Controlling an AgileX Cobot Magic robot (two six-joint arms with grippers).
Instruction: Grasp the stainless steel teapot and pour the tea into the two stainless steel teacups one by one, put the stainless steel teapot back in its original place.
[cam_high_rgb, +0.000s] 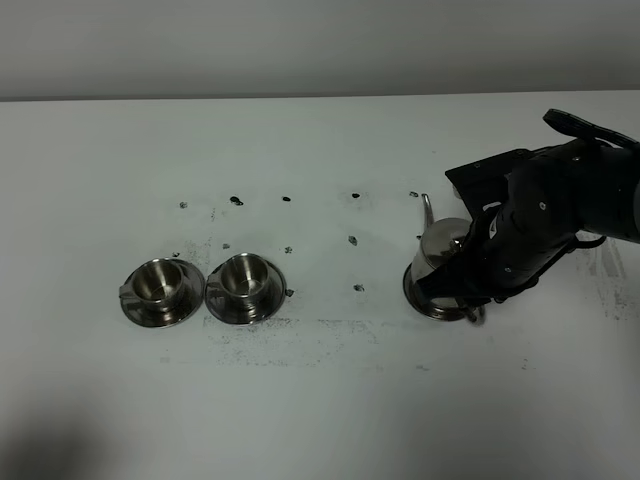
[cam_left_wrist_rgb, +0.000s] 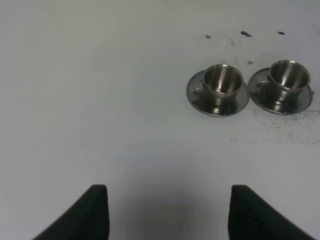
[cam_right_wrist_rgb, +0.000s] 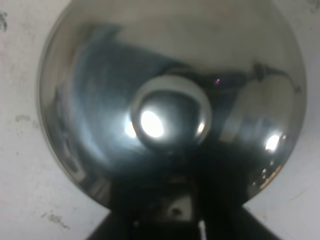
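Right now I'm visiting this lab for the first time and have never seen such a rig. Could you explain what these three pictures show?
It is a robot with two arms. The wide picture looks down from a high camera. The other two come from a small camera on each arm's wrist. On the white table stand two steel cups, each on a saucer, and a steel teapot on a round dish. The right end effector is at the teapot's handle, and its camera sees the shiny lid up close. I cannot tell whether it grips yet. The left end effector is open, holds nothing, and faces the cups.
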